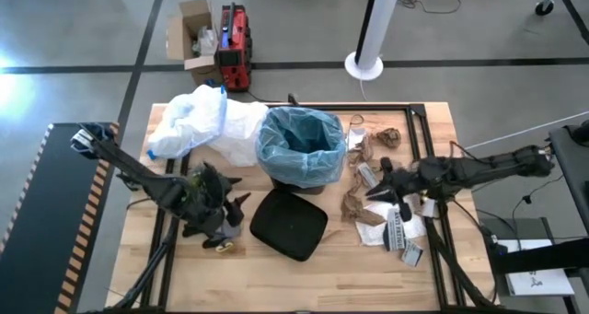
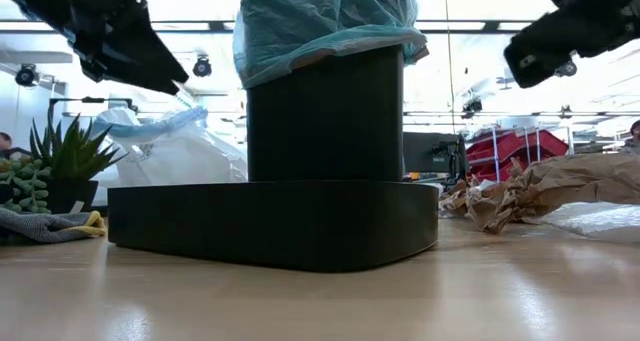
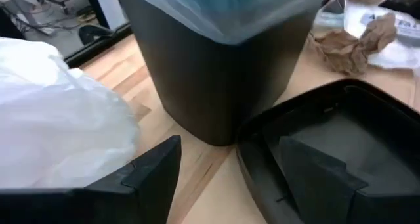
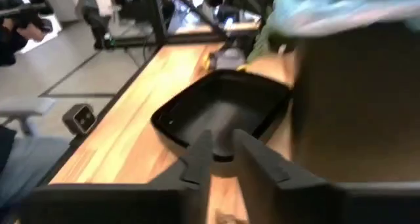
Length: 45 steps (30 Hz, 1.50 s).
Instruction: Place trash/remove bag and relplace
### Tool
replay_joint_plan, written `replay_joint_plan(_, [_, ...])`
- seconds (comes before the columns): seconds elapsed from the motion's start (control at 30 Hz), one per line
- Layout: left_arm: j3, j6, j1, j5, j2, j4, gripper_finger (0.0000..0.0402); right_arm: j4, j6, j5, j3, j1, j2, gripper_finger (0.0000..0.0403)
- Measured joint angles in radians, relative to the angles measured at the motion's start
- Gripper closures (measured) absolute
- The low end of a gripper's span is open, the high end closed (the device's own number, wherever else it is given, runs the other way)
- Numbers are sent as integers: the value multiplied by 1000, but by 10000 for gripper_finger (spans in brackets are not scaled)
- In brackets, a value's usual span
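Left gripper [image 1: 241, 203] hovers with its fingers spread wide and nothing between them, just left of the black lid [image 1: 289, 224] lying on the bench [image 1: 433, 121], with the white plastic bag [image 1: 198, 121] heaped farther back. Behind the lid stands the black bin [image 2: 325, 121], the light-blue bag [image 1: 302, 144] folded over its rim. Right of the bin, the right gripper [image 1: 385, 178] hangs with fingers slightly parted and empty above the trash [image 1: 391, 224], brown paper and printed wrappers scattered on the bench.
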Motion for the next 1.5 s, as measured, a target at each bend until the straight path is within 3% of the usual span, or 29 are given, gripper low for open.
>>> replay_joint_plan(0.17, [-7,3,-3,6,44,41,170,2,60,29,47,73,130,244])
replay_joint_plan(0.33, [17,3,-19,11,70,42,175,-114,178,94,135,99,255,169])
replay_joint_plan(0.63, [41,3,-43,13,155,69,170,-354,439,140,226,157,513,141])
replay_joint_plan(0.9, [49,4,-49,26,224,97,175,-347,506,162,226,183,747,182])
replay_joint_plan(1.0, [49,1,-54,26,236,101,181,-348,510,193,228,187,808,229])
replay_joint_plan(1.1, [49,0,-62,26,238,103,187,-348,510,196,243,189,841,307])
replay_joint_plan(1.2, [47,-11,-73,26,231,104,193,-358,503,191,269,199,845,385])
replay_joint_plan(1.5, [46,-15,-91,-8,219,105,211,-569,451,227,469,262,666,400])
